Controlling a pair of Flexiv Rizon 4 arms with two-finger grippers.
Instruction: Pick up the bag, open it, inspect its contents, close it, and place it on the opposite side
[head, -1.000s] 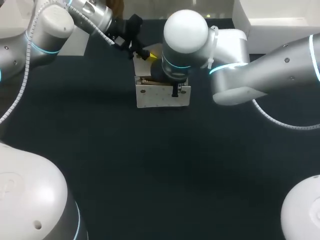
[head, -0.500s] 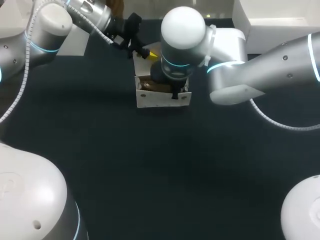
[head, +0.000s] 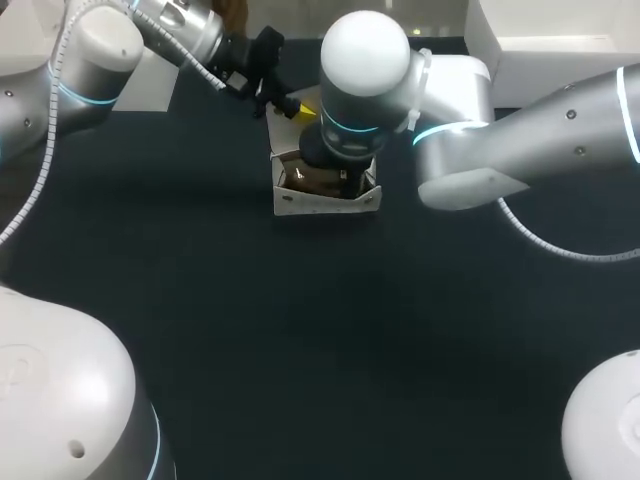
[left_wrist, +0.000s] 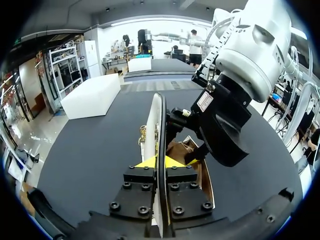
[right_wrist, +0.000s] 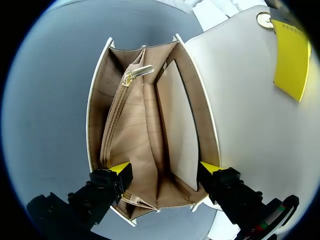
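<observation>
The white bag (head: 327, 198) stands at the back middle of the dark table, its mouth spread wide. My left gripper (head: 288, 106) is shut on the bag's raised flap (left_wrist: 154, 122), which runs edge-on between its yellow tips (left_wrist: 160, 162). My right arm's wrist (head: 350, 130) hangs straight over the bag and hides its fingers in the head view. In the right wrist view the right gripper (right_wrist: 165, 168) is open, its tips at the two side walls of the mouth. Below it lies the tan lining (right_wrist: 142, 125) with a zip pocket (right_wrist: 116, 117). The left finger (right_wrist: 290, 57) is at the wall opposite the flap.
A white box (head: 545, 50) sits at the table's back right corner. The dark tabletop (head: 300, 330) stretches in front of the bag, with my arm bases at the near left and near right corners.
The right gripper has gone from shut to wide open over the bag. The bag's front wall has dropped forward and its brown inside now shows. The left gripper has kept its hold.
</observation>
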